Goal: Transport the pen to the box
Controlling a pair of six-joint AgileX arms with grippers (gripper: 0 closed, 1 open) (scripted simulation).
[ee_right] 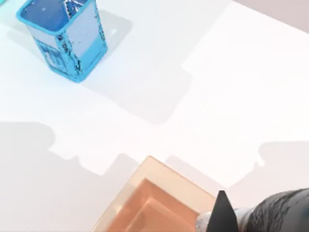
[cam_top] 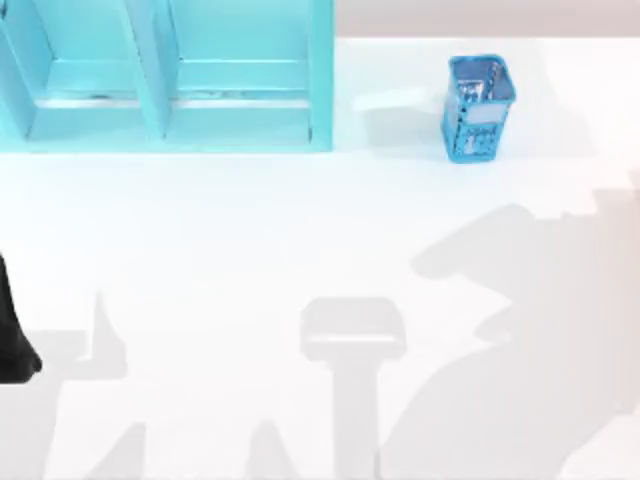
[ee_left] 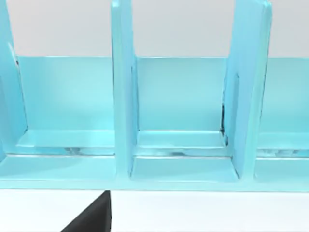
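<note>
The pen (ee_right: 273, 212) shows very close in the right wrist view, with a dark upper part and a speckled light grey end (ee_right: 206, 223). My right gripper (ee_right: 226, 218) is shut on it, and one black fingertip (ee_right: 222, 205) crosses the pen. Right beside the pen's grey end, lower down on the table, is the box (ee_right: 169, 180), an open orange-tan tray. My left arm (cam_top: 12, 340) is parked at the table's left edge. One of its black fingers (ee_left: 91, 218) points at the turquoise shelf.
A blue mesh cup (cam_top: 478, 105) stands at the back right of the table and also appears as the cup (ee_right: 65, 38) in the right wrist view. A turquoise shelf with upright dividers (cam_top: 160, 80) occupies the back left. Arm shadows lie across the white table.
</note>
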